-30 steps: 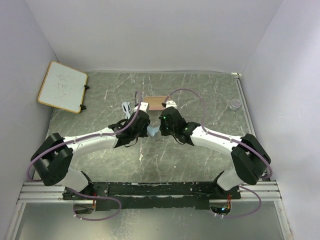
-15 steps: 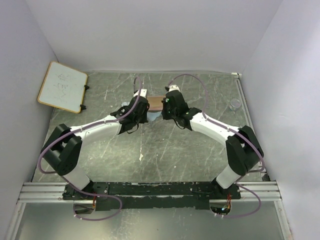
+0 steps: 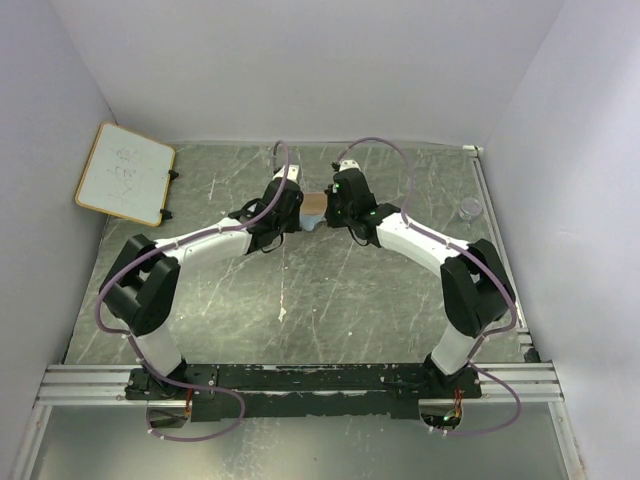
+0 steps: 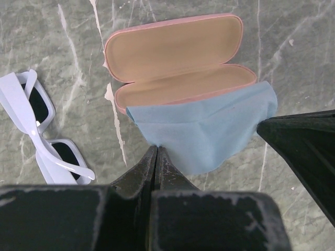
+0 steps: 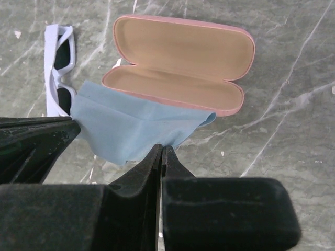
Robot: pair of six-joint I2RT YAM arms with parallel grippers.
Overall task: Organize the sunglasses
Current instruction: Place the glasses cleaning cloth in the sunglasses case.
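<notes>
The small pair of sunglasses, with a thick pale lavender-white frame and dark lenses, lies flat on the marbled grey-green table, near the middle of its far edge; the pair sits just left of the pink oblong hard case and apart from it, untouched by either arm. The case lies open with its tan lining up, its two halves side by side. A pale blue square cloth hangs in the air between the two grippers, just in front of the case. The left gripper has its fingers pressed together with no gap, pinching the cloth's left near edge; the right gripper is likewise closed tight, nipping the cloth's right side, so the cloth spans between the two. From above, both arms reach in from the near edge and meet just in front of the case. A wood-framed whiteboard rests in the far-left corner.
</notes>
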